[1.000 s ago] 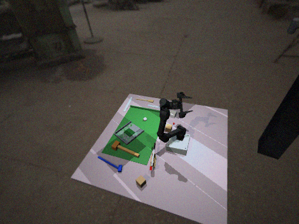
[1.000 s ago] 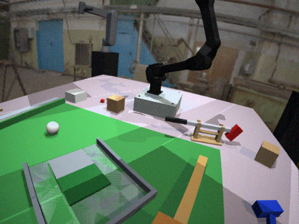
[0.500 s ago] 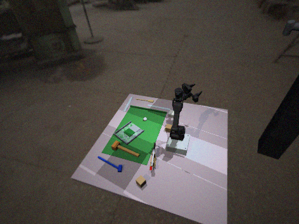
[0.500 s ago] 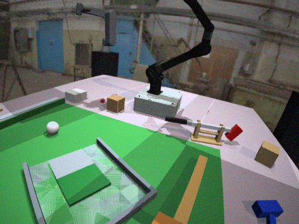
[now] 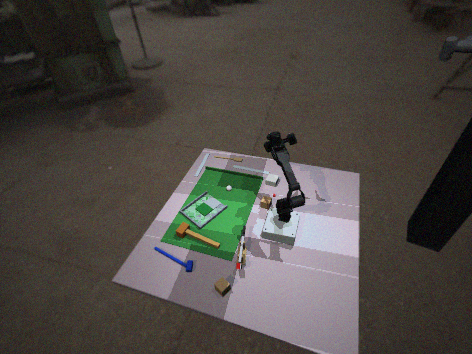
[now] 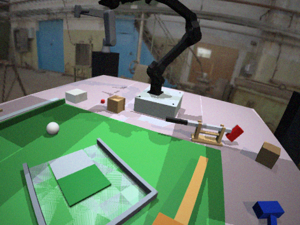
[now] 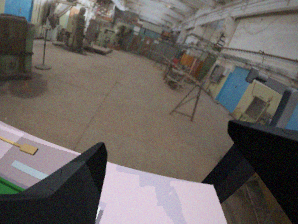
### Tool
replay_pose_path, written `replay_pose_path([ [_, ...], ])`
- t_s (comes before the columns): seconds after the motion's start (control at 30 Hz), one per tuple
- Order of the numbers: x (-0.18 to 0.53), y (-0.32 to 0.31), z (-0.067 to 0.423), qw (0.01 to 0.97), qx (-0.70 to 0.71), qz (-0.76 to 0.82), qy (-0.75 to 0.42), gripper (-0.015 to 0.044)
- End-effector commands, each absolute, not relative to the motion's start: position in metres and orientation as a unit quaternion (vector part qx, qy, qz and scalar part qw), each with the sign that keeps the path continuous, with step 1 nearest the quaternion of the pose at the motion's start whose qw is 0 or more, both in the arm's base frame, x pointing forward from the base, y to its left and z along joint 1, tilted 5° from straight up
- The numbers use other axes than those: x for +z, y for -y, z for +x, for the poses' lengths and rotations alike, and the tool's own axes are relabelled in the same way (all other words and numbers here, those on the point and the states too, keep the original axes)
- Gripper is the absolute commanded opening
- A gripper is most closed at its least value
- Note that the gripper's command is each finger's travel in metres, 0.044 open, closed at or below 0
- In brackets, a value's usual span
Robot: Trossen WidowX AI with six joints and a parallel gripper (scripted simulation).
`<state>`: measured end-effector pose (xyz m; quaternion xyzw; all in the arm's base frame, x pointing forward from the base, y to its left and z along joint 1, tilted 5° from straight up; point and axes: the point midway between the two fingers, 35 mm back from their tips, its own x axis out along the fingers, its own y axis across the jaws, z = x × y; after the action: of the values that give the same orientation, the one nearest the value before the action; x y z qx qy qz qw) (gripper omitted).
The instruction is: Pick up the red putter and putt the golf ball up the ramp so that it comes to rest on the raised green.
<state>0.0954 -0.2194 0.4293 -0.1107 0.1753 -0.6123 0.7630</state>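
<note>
The red putter [image 5: 238, 266] [image 6: 235, 133] rests level on a wooden stand [image 6: 208, 138], its black handle toward the robot base. The white golf ball [image 5: 229, 188] [image 6: 53, 128] lies on the green mat [image 5: 243, 197] [image 6: 133, 136]. The raised green [image 5: 204, 208] [image 6: 83, 184] is a darker green square beyond the pale ramp [image 5: 215, 202] [image 6: 72, 161], between grey side rails. My gripper [image 7: 169, 137] is open and empty, high above the far side of the table, well away from putter and ball. The exterior view cuts off its fingers.
An orange mallet [image 5: 202, 237] [image 6: 192, 187] lies on the mat's near part. A blue mallet [image 5: 172, 258] [image 6: 268, 209] lies beside the mat. Wooden blocks [image 5: 222, 286] [image 6: 115, 103], a white block [image 5: 272, 179] [image 6: 76, 95] and a small red ball [image 6: 102, 101] stand around.
</note>
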Motion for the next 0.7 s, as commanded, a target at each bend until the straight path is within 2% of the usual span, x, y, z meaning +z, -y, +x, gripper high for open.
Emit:
replay_pose_path([
  [0.0,0.400,0.215,0.144,0.809,-0.520,-0.145,-0.233,0.0440],
  [0.17,0.354,0.187,0.213,0.855,-0.364,-0.208,-0.305,0.0440],
  [0.37,0.295,0.125,0.276,0.871,-0.160,-0.289,-0.364,0.0440],
  [0.67,0.207,0.000,0.311,0.809,0.152,-0.406,-0.397,0.0440],
])
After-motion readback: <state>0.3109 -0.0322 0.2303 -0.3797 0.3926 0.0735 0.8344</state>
